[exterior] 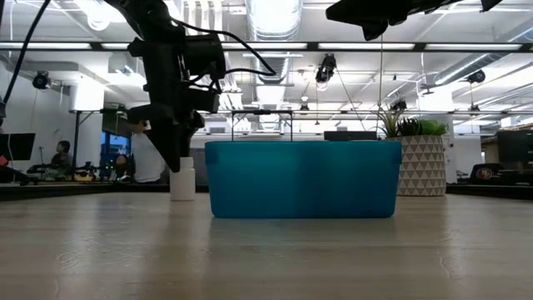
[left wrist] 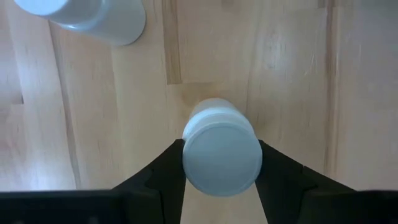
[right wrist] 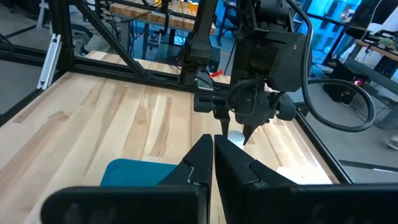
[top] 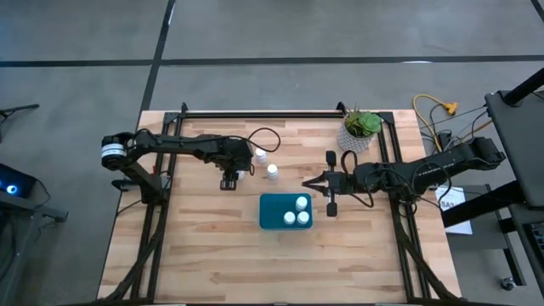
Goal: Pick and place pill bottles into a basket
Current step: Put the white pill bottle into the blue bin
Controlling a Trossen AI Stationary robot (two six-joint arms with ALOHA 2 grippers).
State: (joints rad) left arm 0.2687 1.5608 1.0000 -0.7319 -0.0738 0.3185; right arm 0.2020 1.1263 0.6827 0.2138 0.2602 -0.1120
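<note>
Pale wooden plank counter (top: 204,246) under both dark arms. Teal-blue rectangular plastic basket (top: 274,213) at its middle, with three small white capped pill bottles (top: 296,212) inside at one end. White patterned plant pot (top: 357,140) near the far edge. Left hand (top: 252,165) beyond the basket, fingers (left wrist: 158,171) clamped against both sides of one white bottle (left wrist: 219,149) standing on the wood. Two more upright bottles (top: 272,172) just beside it. Right hand (top: 309,184) beside the basket, fingers pressed together, holding nothing.
</note>
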